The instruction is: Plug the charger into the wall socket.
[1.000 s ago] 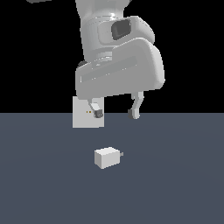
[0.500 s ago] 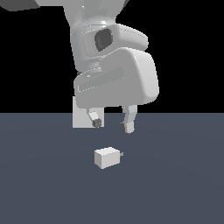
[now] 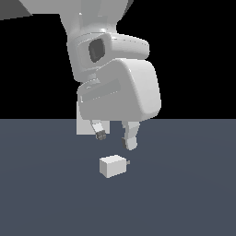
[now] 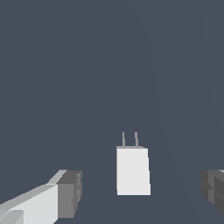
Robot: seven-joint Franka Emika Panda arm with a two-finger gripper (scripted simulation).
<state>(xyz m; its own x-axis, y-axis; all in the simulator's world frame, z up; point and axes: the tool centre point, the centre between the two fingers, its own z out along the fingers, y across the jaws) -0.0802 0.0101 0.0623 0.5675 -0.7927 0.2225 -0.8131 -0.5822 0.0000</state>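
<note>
The charger (image 3: 113,166) lay nearest on the dark grey floor (image 3: 184,198), its grey prong pointing toward the exterior view's right; the wrist view showed two thin prongs on it (image 4: 132,170). Just above and behind it hung the gripper (image 3: 115,138), jaws spread wide with nothing between them and not touching the block. Farthest back, the wall socket (image 3: 83,127) stood upright, mostly hidden behind the robot's hand.

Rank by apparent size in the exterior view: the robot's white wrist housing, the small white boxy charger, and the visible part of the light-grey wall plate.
1. White wrist housing, by far the largest; it may be nearer the camera.
2. Small white boxy charger.
3. Light-grey wall plate: only a sliver shows behind the open pincer, so its full size cannot be judged.
</note>
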